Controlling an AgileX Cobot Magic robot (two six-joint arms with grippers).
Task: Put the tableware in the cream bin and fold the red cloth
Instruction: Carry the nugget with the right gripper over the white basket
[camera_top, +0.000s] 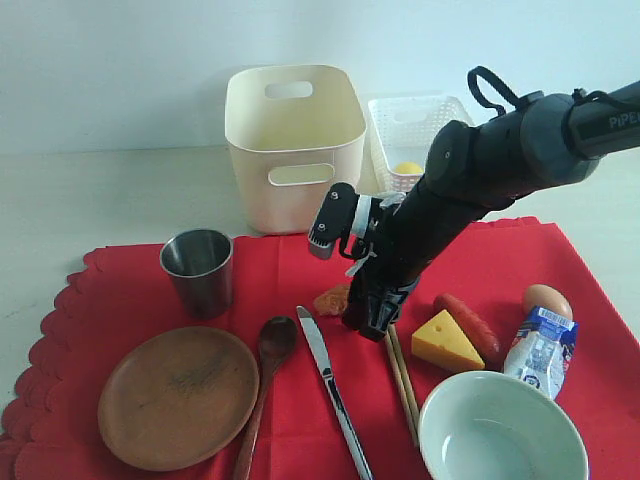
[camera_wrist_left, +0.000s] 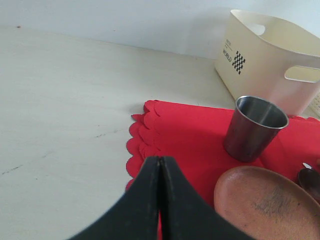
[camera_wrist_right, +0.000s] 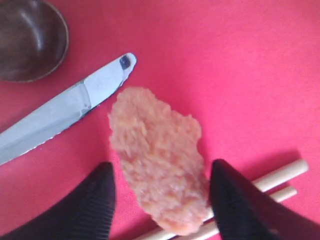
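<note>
Plain pale wall (camera_top: 100, 60), off-white tabletop (camera_top: 90, 195), even light

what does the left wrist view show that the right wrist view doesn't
Only left wrist: the steel cup, cream bin, wooden plate, tabletop and the shut left tool. Only right wrist: the chopsticks and a breaded food piece between the right tool's fingers. Both: the red cloth, the knife tip and, probably, the spoon.
</note>
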